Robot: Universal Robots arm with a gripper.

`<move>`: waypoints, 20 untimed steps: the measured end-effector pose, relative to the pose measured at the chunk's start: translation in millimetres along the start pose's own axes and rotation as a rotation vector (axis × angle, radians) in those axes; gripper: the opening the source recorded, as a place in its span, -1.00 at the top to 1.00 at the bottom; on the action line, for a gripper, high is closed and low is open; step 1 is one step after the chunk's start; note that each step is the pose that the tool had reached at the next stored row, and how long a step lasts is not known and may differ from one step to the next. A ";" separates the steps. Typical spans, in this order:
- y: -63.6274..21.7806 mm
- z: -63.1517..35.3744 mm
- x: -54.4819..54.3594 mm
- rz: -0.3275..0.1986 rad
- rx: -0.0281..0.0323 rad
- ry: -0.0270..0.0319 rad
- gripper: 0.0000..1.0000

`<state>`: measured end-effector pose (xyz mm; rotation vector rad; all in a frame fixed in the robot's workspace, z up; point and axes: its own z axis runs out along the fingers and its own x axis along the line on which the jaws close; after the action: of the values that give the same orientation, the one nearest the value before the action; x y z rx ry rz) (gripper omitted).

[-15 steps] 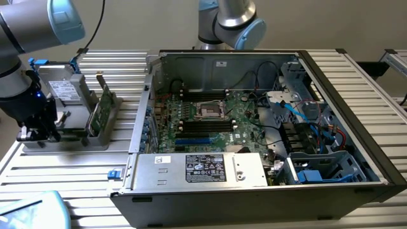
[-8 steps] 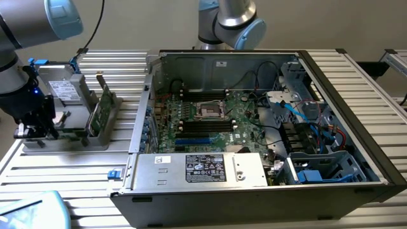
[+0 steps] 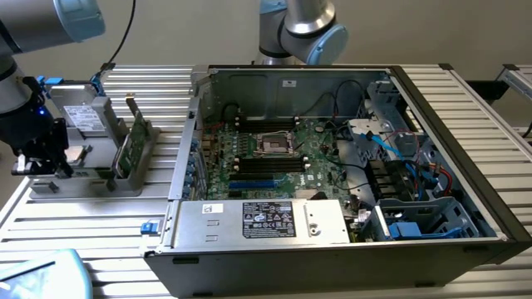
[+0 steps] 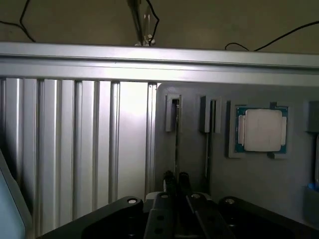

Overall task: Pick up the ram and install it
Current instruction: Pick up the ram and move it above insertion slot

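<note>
The ram (image 4: 176, 142) shows edge-on as a thin dark strip held just above its narrow slot in the grey holder tray (image 4: 197, 159). My gripper (image 4: 176, 177) sits right over it, its two black fingertips close together on either side of the strip's upper edge, shut on it. In the exterior view my gripper (image 3: 42, 163) hangs over the left end of the same tray (image 3: 83, 187), beside the open computer case (image 3: 332, 168). The black memory slots (image 3: 268, 163) lie on the motherboard inside the case.
A processor chip (image 4: 261, 130) lies in a tray pocket next to the ram's slot. A wider green card with a bracket (image 3: 133, 146) and a boxed drive (image 3: 83, 115) stand on the tray. The case's power supply (image 3: 266, 221) and cables (image 3: 399, 149) crowd its near and right sides.
</note>
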<state>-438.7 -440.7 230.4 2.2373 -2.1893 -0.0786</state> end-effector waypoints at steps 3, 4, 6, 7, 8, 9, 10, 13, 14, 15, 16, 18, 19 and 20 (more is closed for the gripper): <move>-0.3 -8.8 -0.2 0.000 -0.0022 -0.0002 0.72; -0.8 -11.6 -0.2 0.000 -0.0033 -0.0001 0.72; -2.6 -17.9 -0.5 0.000 -0.0066 -0.0002 0.72; -3.7 -21.4 -0.5 0.000 -0.0088 -0.0003 0.72; -4.8 -24.8 -0.6 0.000 -0.0109 -0.0004 0.72; -6.2 -28.1 -0.6 0.000 -0.0135 -0.0003 0.72; -7.7 -31.1 -0.7 0.000 -0.0158 -0.0005 0.72; -13.3 -38.4 -0.7 0.001 -0.0220 -0.0006 0.72; -15.9 -39.9 -0.7 0.001 -0.0233 -0.0005 0.72; -18.3 -40.6 -0.7 0.001 -0.0236 -0.0005 0.72; -20.8 -41.2 -0.6 0.001 -0.0239 -0.0006 0.72; -25.7 -41.7 -0.5 0.001 -0.0239 -0.0006 0.72; -27.6 -41.9 -0.5 0.001 -0.0240 -0.0006 0.72; -29.6 -42.1 -0.4 0.001 -0.0241 -0.0006 0.72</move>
<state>-407.3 -440.8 271.1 2.2244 -2.1774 -0.1051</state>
